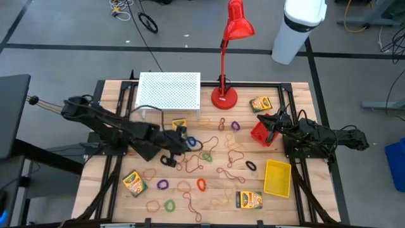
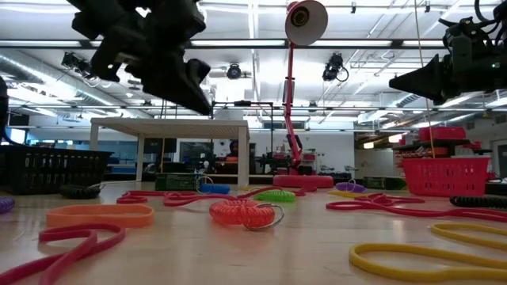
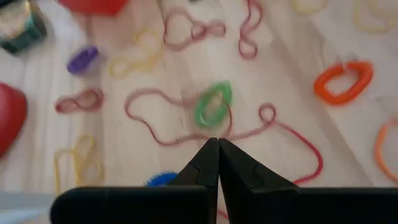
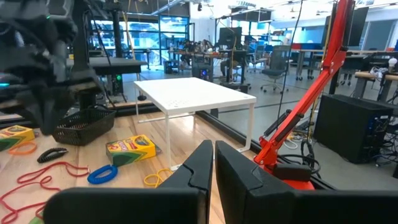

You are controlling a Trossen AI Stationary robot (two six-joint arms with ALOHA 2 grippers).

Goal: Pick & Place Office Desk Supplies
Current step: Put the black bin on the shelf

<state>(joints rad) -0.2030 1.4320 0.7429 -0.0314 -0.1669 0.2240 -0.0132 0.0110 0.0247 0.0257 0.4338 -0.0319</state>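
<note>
A: Any readable print on the crayon boxes?
B: Green-and-yellow packs, lettering too small. Scattered over the worktop among rubber bands.
A: Left end effector?
B: Pressed together, nothing pinched, hanging above a green band mid-worktop.
A: Right end effector?
B: Also pressed together, raised over the red basket.
</note>
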